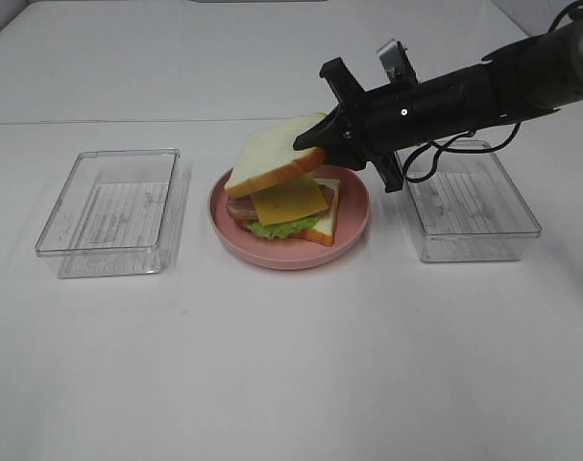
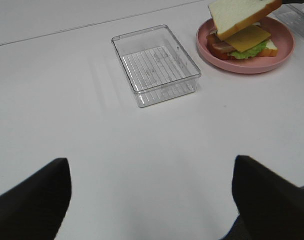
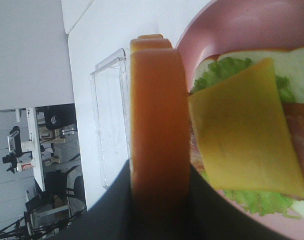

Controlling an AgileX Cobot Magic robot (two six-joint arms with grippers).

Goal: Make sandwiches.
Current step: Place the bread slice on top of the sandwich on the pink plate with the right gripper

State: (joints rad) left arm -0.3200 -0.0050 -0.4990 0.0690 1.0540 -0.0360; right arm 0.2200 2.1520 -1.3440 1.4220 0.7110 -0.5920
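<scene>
On the pink plate (image 1: pixel 272 257) lies a bread slice (image 1: pixel 327 226) with green lettuce (image 1: pixel 277 229), brown meat (image 1: pixel 238 206) and a yellow cheese square (image 1: pixel 289 199) on it. My right gripper (image 1: pixel 315 137) is shut on the crust edge of a second bread slice (image 1: pixel 272 154), which hangs tilted just above the cheese. The right wrist view shows that slice's crust (image 3: pixel 157 125) edge-on between the dark fingers (image 3: pixel 212 215), over the cheese (image 3: pixel 247 140). My left gripper (image 2: pixel 152 200) is open over bare table, far from the plate (image 2: pixel 252 67).
A clear plastic container (image 1: pixel 113 211) stands left of the plate, and another clear container (image 1: pixel 469 206) stands to its right, under my right arm. The white table's far edge lies behind them.
</scene>
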